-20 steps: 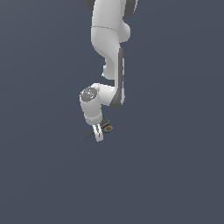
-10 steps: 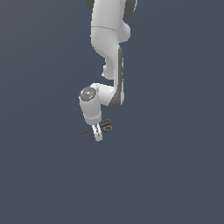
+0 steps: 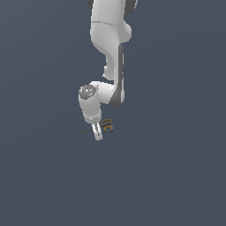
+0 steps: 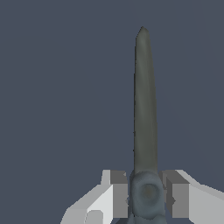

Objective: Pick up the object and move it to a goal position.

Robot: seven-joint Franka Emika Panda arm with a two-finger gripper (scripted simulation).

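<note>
On my wrist feed the gripper (image 4: 148, 197) has its jaws closed in on the scissors (image 4: 145, 131) at the pivot, one pad on each side, the dark blades pointing away from it. In the exterior view the gripper (image 3: 98, 133) covers the scissors' (image 3: 106, 127) middle; only the orange-yellow rings show clearly beside it.

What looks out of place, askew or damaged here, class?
Nothing stands out. The scissors look intact, lying between the gripper fingers, which flank the pivot closely in the wrist view. The floor is plain.
</note>
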